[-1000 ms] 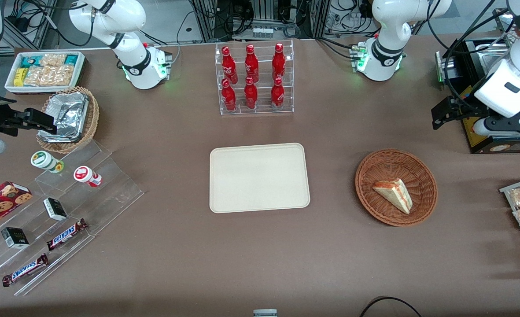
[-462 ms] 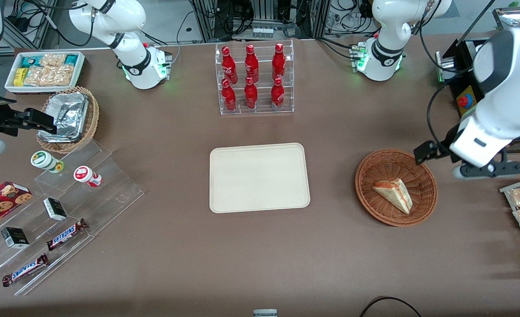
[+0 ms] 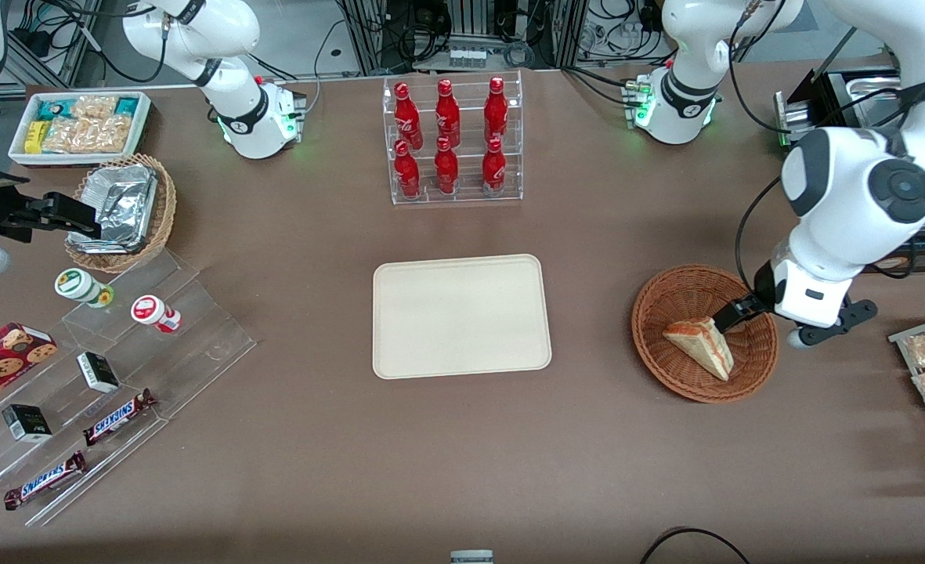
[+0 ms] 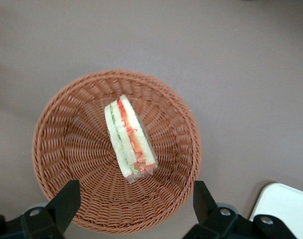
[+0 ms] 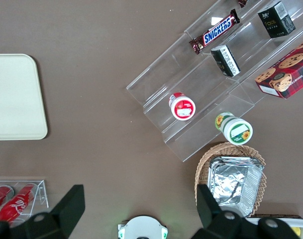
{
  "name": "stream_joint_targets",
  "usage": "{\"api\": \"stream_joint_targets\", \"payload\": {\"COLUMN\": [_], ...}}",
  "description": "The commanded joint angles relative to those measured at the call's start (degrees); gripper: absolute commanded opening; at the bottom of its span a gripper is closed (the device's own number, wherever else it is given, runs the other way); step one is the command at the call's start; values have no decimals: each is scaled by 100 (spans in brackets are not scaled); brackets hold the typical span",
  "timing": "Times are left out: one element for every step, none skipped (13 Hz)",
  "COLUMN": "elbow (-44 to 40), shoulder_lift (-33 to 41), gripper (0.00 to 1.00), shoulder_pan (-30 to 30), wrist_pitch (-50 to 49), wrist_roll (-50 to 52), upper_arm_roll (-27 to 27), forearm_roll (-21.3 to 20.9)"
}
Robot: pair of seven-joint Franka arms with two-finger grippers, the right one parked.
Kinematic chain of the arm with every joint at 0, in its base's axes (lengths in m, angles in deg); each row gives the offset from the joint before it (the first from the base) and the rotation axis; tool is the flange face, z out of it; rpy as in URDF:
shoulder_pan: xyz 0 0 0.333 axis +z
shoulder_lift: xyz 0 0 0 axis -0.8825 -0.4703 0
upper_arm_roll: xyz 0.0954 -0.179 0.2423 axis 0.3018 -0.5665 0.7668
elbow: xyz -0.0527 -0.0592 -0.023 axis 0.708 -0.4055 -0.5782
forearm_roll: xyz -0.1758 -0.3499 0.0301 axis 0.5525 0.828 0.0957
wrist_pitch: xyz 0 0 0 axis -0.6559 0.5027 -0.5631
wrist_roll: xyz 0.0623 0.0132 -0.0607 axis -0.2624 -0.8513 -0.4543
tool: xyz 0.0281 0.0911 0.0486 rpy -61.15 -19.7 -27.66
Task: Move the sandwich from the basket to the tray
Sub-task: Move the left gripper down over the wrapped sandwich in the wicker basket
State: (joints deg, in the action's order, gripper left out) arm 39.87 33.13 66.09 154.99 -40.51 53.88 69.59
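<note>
- Brown table surface [image 3: 313,454] spreads under everything, with robot bases and cables at its edge farthest from the front camera.
- The sandwich [image 3: 701,345] [image 4: 129,140], a wrapped triangular wedge with red-orange and pale green layers between white bread, lies on its side in the middle of the basket [image 3: 666,360] [image 4: 66,149].
- The basket is a round, shallow, brown wicker bowl standing toward the working arm's end of the table.
- The gripper [image 3: 732,317] [image 4: 134,199] hangs above the basket, over its rim and well above the sandwich; the fingers are spread wide apart, holding nothing, and the sandwich lies apart from both.
- The tray [image 3: 462,316] [image 4: 285,204] [image 5: 14,97], flat, cream-beige and rectangular with rounded corners, lies bare at the table's centre, well apart from the basket.
- A clear rack of red bottles [image 3: 453,139] stands farther from the front camera than the tray.
- Clear stepped shelves [image 3: 117,368] with snack bars and small boxes sit toward the parked arm's end.
</note>
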Motion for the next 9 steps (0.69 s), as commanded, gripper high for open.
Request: {"api": "stream_joint_targets", "payload": {"elbow": [385,403,412,404,412,404,386,412,438], "shoulder_lift": [162,40,-75,-206,-303,-365,-479,-550,-603], "gripper": [100,100,100,100,100,100,100,100,100], "shoulder_pan": [52,52,52,52,52,69,122,131,131], "wrist_pitch": [196,249,310,424,555,635,679,836,934], "wrist_roll": [560,710,807,913,966,975,993,993,993], "upper_arm_roll": [-24,-24,-24,-24,-24,-24,-24,-24,-24], "forearm_roll": [11,2,11,11,11,11,19,19,11]}}
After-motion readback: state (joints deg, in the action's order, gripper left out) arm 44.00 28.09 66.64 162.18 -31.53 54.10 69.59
